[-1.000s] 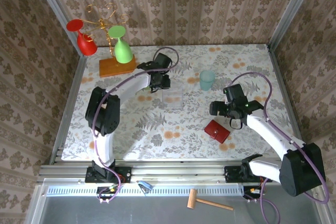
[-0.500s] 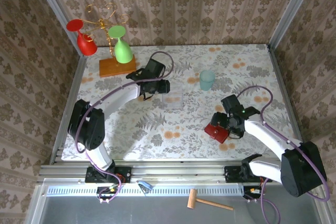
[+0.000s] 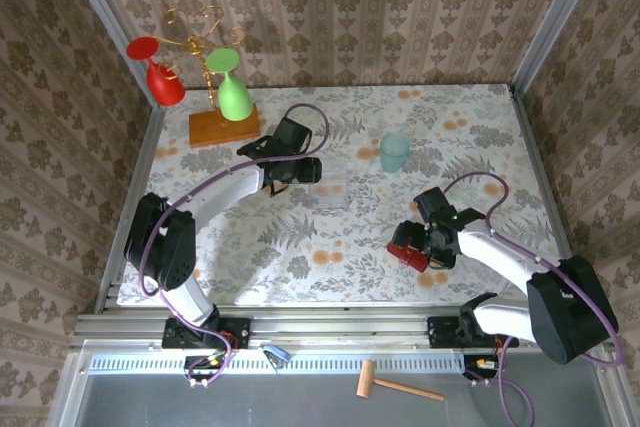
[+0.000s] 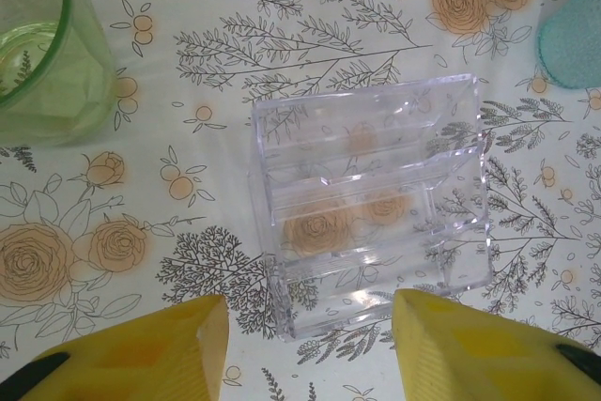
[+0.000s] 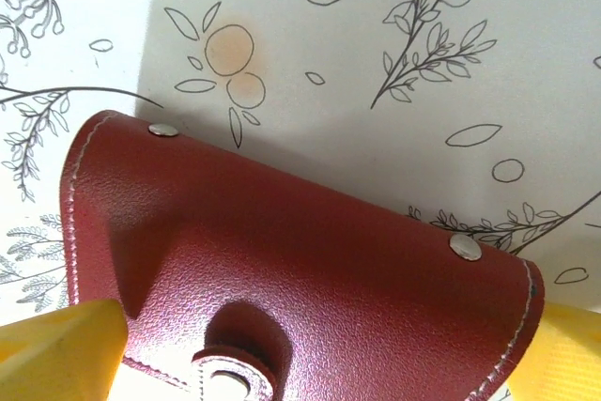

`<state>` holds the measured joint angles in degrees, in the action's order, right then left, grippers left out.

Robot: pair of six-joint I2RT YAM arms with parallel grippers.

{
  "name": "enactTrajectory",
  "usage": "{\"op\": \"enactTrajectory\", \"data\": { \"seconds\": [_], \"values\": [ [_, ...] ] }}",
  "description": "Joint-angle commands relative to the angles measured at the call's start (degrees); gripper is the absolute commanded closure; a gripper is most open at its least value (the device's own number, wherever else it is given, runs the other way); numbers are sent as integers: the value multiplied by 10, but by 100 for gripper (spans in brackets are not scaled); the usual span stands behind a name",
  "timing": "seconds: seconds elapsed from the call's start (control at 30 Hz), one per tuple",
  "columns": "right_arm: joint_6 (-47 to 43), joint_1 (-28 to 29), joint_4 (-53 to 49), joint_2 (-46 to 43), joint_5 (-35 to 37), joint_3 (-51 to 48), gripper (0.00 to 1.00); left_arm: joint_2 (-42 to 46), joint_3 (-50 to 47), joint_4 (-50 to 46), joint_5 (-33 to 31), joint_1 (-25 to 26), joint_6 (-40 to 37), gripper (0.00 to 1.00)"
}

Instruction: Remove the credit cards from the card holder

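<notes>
Straddling the holder [image 5: 282,269] with my right claw [image 5: 310,368]: the jaws stand wide, one yellow finger [image 5: 56,349] at its lower-left corner and the other at its lower-right end. Whether the pads touch the leather I cannot tell.

Orientation: in the right wrist view the holder's long axis runs from upper left down to lower right. Its stitched, rounded edge with two metal rivets faces the top of the frame. The strap tab with its snap sits at bottom centre.

Location: in the top view the holder [image 3: 404,248] lies right of centre in the lower half of the table [image 3: 300,247], under my right claw [image 3: 430,245].

Room: bare floral cloth lies left of and above the holder. The table's lower edge is near.

Materials: the holder is dark red grained leather with pale stitching, lying flat with the folded side up.

My left claw [image 3: 308,171] is partly spread with nothing between its fingers [image 4: 141,359]. It faces the box [image 4: 366,204], a clear, hard plastic rectangle with stepped compartments standing near the table's upper middle [image 3: 330,185].

A teal cup [image 3: 394,153] stands to the right of the box. A green glass [image 3: 233,92] and a red glass [image 3: 165,82] hang on a wire rack at upper left.
</notes>
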<state>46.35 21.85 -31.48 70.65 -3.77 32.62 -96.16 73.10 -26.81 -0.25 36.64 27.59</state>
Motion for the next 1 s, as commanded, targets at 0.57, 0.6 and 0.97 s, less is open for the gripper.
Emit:
{"op": "enactTrajectory", "data": {
  "seconds": [0.57,0.6,0.97],
  "values": [
    [-106,115,61,175,-9,181,0,76,-45,-28,-23,-31,-25,49],
    [-110,121,61,186,-11,192,0,78,-49,-29,-22,-31,-23,49],
    [-134,202,62,278,-32,292,0,113,-89,-29,-30,-34,-11,49]
  ]
}}
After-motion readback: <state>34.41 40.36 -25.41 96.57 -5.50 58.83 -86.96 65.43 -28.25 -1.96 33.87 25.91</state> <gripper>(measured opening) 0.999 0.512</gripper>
